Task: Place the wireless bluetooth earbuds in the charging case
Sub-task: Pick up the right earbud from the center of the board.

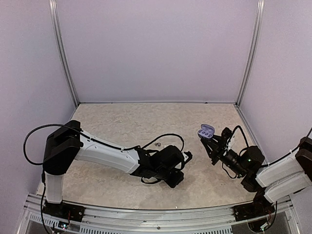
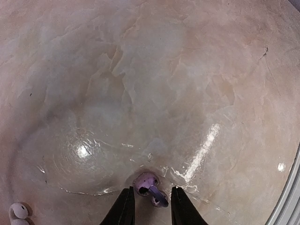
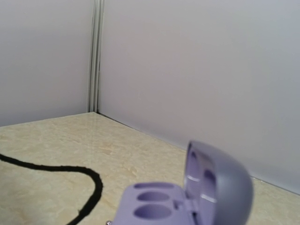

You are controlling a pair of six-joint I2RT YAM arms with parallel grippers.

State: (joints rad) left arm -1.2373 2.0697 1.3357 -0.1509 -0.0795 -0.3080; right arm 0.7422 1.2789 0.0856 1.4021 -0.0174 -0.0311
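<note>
A small shiny purple earbud point(image 2: 149, 184) lies on the marble table between the fingertips of my left gripper point(image 2: 151, 190). The jaws stand apart, close on either side of it. In the top view the left gripper point(image 1: 186, 157) is low over the table's middle. My right gripper point(image 1: 209, 140) is shut on the lilac charging case point(image 1: 205, 130) and holds it above the table at the right. The case point(image 3: 157, 208) is open, both sockets empty, with its lid point(image 3: 220, 180) upright. The right fingers do not show in the right wrist view.
Two tiny dark shiny buds point(image 1: 157, 144) lie on the table behind the left gripper. A cream-white bud point(image 2: 18, 211) lies at the lower left of the left wrist view. A black cable point(image 3: 91, 187) loops over the table. Walls enclose the table.
</note>
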